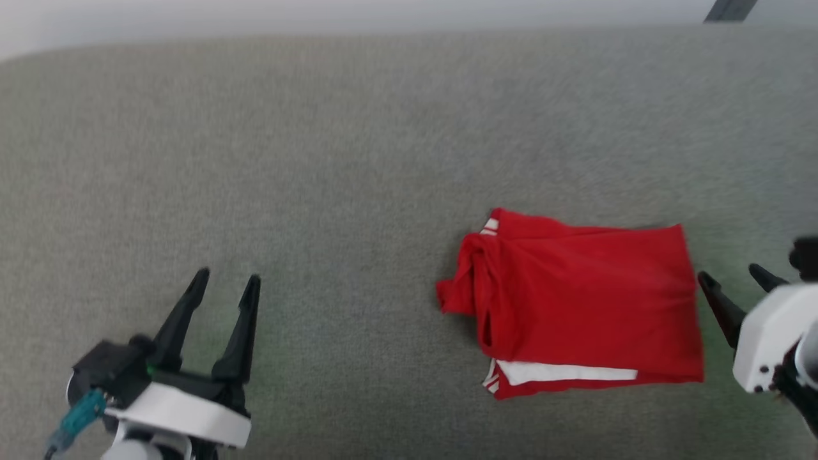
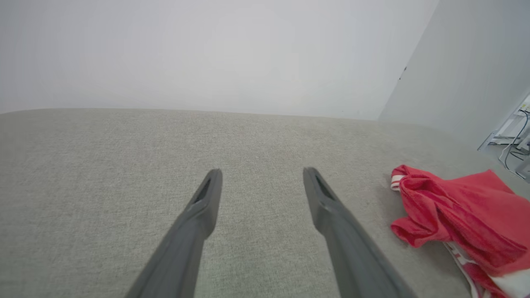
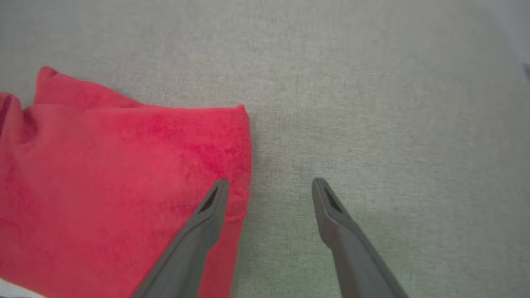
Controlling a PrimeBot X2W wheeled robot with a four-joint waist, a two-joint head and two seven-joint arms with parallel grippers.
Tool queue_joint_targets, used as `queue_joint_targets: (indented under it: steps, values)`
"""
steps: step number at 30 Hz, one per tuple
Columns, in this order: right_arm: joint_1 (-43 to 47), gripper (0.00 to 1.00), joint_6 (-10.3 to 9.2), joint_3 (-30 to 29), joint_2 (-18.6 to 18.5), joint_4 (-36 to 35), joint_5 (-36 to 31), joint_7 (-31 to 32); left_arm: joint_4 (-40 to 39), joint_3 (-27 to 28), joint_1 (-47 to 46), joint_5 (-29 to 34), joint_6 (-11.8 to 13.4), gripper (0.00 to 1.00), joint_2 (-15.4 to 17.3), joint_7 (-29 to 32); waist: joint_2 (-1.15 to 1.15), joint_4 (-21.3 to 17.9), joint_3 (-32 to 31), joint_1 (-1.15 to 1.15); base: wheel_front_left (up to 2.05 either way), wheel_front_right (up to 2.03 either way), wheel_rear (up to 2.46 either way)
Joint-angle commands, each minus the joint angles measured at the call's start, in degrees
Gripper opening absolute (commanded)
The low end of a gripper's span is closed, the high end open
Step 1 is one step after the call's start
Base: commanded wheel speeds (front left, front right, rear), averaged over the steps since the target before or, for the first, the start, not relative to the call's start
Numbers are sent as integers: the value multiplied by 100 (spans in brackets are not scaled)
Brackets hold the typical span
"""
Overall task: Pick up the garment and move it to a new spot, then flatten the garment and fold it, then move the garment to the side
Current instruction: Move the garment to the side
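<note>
My right gripper, spread and empty, sits just beside the folded shirt, which lies at its nine o'clock, long axis nine-to-three on the grey cloth. My left gripper, also spread, is well apart.

The garment lies just left of the right pincer.

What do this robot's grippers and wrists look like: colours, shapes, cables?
Left gripper: two long, tapering black fingers on a black base, a white wrist collar behind, a teal cable beside it. Right gripper: the same slim dark fingers, on a rounded white housing with small dark dots.
</note>
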Motion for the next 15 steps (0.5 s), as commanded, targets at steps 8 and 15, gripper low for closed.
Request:
queue_joint_targets:
  steps: [8, 15]
  values:
    - [-271, 100, -3, 132, 171, -118, 69, 1686, 56, -240, -605, -166, 14, 100, 122, -25, 0, 332, 676, 0, 0, 0, 0]
    - [-195, 55, 0, 193, 439, -137, 12, 2166, 70, -253, -795, -236, 14, 100, 158, -25, 0, 358, 887, 0, 0, 0, 0]
